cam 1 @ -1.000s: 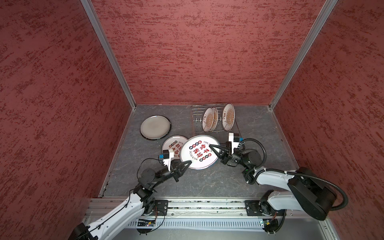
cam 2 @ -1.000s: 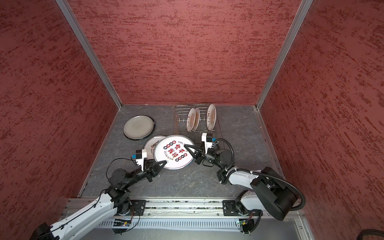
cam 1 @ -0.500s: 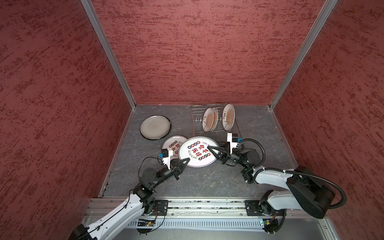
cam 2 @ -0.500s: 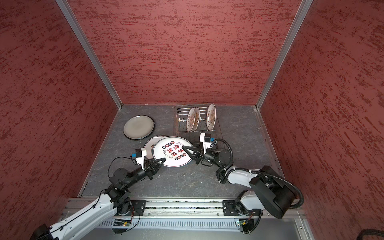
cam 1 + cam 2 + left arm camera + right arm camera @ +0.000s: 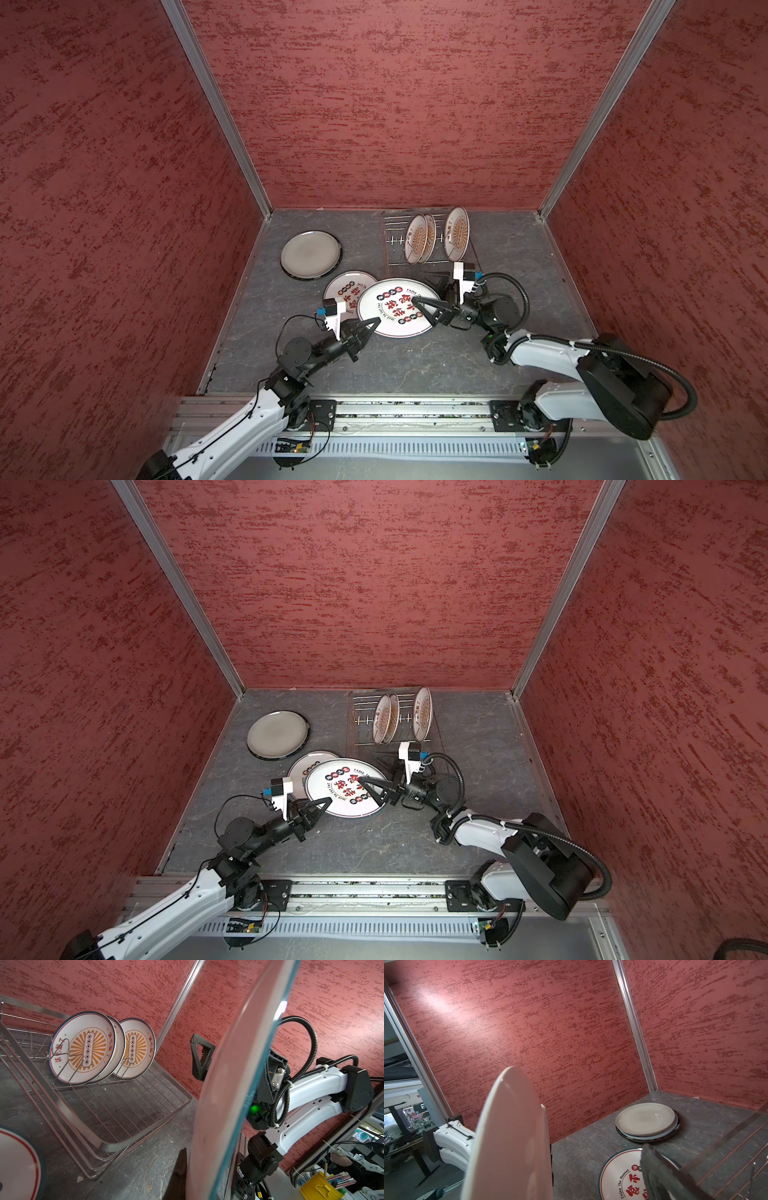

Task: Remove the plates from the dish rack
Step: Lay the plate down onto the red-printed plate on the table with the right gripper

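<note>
White china with red characters, a large plate (image 5: 392,309), is pinched by its near rim in the left gripper (image 5: 371,323), whose jaws are closed tight on that edge. In the left wrist view this held plate (image 5: 228,1084) fills the space straight ahead of the jaws, seen almost edge-on with a teal rim.

On the plate's opposite side is the right gripper (image 5: 416,286), its jaws spread wide. In both top views one jaw reaches over the printed face and its partner stands off past the far rim, so they do not clamp the plate. From the right wrist the plate (image 5: 508,1136) shows as a plain pale curve just ahead of the open jaws, with one dark finger (image 5: 658,1178) well off to its side.

A second plate (image 5: 343,286) with red characters lies flat on the grey table (image 5: 415,365), just beyond the left jaws and partly under the held one. Whether the two touch I cannot tell. A grey plate (image 5: 311,254) lies flat farther out past the left jaws, apart from both.

Just beyond the right jaws stands the wire rack (image 5: 392,232). Three plates with orange sunbursts stand on edge in it: a leaning pair (image 5: 419,245) close together, and a single plate (image 5: 456,239) apart from them, nearer the rack's end.
</note>
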### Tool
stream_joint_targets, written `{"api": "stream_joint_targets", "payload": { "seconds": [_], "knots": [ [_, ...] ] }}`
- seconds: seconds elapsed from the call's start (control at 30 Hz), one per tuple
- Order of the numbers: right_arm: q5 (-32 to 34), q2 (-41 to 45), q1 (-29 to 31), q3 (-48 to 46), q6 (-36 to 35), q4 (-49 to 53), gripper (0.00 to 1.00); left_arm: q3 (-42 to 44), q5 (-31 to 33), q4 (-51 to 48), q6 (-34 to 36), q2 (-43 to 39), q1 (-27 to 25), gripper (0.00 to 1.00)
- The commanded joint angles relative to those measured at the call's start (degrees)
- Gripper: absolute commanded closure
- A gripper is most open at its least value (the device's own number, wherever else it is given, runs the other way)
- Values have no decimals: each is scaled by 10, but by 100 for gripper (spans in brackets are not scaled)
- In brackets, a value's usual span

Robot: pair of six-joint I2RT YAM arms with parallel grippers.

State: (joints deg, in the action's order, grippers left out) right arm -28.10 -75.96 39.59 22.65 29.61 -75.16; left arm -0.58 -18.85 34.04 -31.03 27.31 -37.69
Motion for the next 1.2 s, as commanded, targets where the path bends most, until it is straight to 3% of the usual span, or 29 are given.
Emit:
{"api": "stream_joint_targets", "payload": {
  "seconds": [0.0, 0.2, 0.47, 0.6, 0.73, 0.83, 1.17],
  "knots": [
    [34, 22, 4, -12, -4, -10, 1, -7, 27, 17, 2, -10, -3, 100],
    [63, 44, 4, -30, -12, -11, 1, -16, 43, -32, 3, -37, -3, 100],
    [77, 43, 4, -27, 0, -2, 1, -20, 202, -144, -45, -73, 0, 100],
    [31, 21, 9, 7, -3, 25, 1, -20, 200, -147, -50, -76, 8, 100],
    [60, 2, 20, 14, -18, 15, 1, -16, 207, -154, -74, -80, 18, 100],
    [81, -5, 24, 40, -33, 69, 1, -15, 210, -167, -98, -85, 34, 100],
    [147, -46, 53, 125, -76, 206, 1, -7, 138, -228, -194, -113, 169, 100]
  ]
}}
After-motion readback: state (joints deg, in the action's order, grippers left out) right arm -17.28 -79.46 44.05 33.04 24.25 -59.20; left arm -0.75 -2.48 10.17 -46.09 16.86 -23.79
